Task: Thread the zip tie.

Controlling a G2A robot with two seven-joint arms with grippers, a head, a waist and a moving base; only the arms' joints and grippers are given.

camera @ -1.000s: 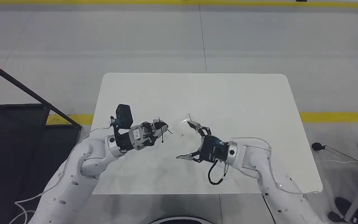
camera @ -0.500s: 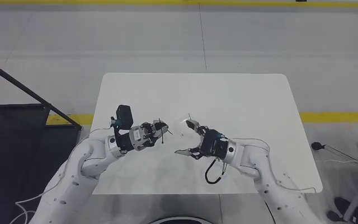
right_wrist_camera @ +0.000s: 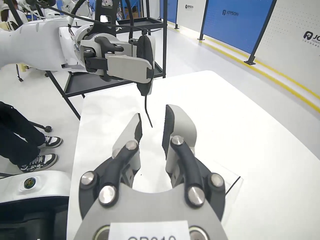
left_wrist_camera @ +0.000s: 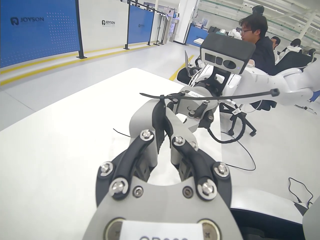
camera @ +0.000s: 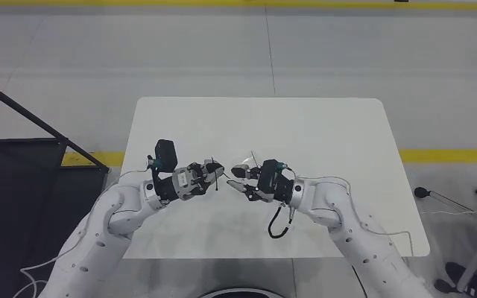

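My left gripper point(left_wrist_camera: 163, 108) is clamped on two joined black zip ties point(left_wrist_camera: 225, 97), up over the table point(right_wrist_camera: 225, 113). My right gripper point(right_wrist_camera: 154, 112) is partly open, with one tie's tail just off its tips. One more black strip point(right_wrist_camera: 233, 183) lies on the table.

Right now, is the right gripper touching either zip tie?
Apart. In the right wrist view one zip tie's tail hangs between the open fingers of the right gripper, with bare table showing on both sides of it.
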